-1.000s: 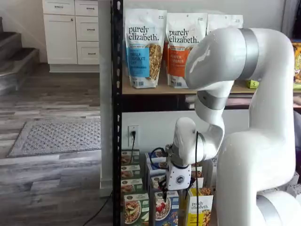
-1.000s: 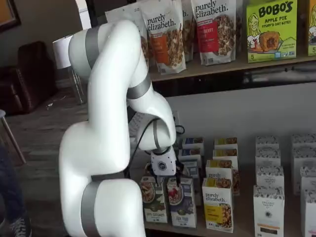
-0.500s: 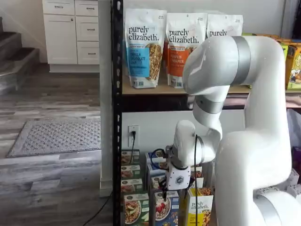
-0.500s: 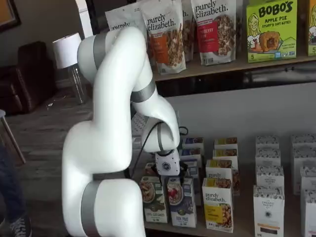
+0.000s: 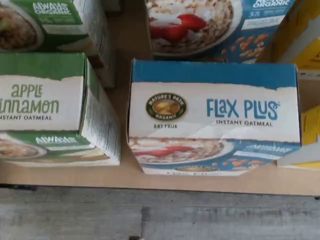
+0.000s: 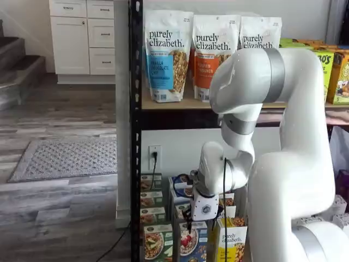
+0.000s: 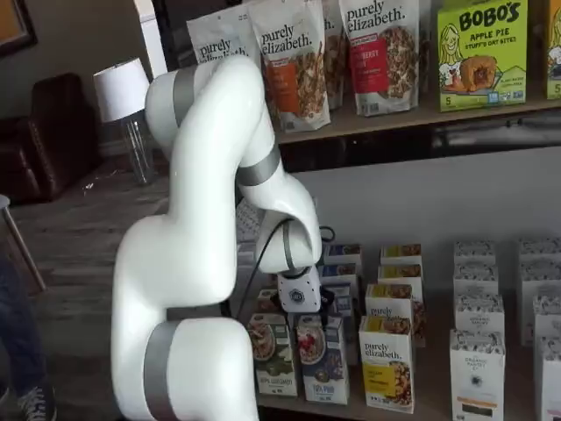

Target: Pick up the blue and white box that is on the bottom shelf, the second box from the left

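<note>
The blue and white box [image 5: 215,120] fills the middle of the wrist view, seen from above, its top reading "Flax Plus instant oatmeal". It stands at the front edge of the bottom shelf [image 5: 210,182]. It shows in both shelf views [image 6: 191,243] [image 7: 320,360], upright, with a bowl picture on its front. My gripper [image 6: 195,221] hangs straight above it, a little over its top, and also shows in a shelf view [image 7: 302,317]. Only bits of its black fingers show, but they are open. Nothing is held.
A green "Apple Cinnamon" box [image 5: 45,110] stands close beside the blue box, with a narrow gap between them. A yellow "purely elizabeth" box [image 7: 387,364] stands on its other side. More boxes [image 5: 215,25] stand in rows behind. A black rack post [image 6: 135,164] is nearby.
The arm's elbow has swung sideways and the gripper has edged slightly sideways above the blue box. The boxes have not moved.
</note>
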Controlling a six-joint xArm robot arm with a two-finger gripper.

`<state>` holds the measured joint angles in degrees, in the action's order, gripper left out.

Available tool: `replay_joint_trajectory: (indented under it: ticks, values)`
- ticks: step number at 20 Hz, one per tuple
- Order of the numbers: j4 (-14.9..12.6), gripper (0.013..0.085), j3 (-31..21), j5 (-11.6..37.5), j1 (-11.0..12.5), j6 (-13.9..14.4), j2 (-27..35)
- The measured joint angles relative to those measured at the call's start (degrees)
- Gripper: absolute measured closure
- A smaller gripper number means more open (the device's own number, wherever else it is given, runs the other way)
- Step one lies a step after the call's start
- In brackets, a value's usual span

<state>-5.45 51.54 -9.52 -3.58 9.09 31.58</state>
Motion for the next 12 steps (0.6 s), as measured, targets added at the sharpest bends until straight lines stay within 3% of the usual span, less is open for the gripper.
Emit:
replay_joint_trajectory:
  ticks: [5, 6, 8, 12]
  values:
    - [-4.33, 0.013, 2.03, 0.36, 0.43, 3.87, 1.42]
    - [-6.8, 0.013, 2.55, 0.23, 0.62, 6.15, 1.67]
    - [-9.05, 0.013, 3.38, -0.14, 0.68, 8.28, 2.07]
    - [-9.41, 0.013, 4.61, -0.26, 0.28, 8.99, 2.89]
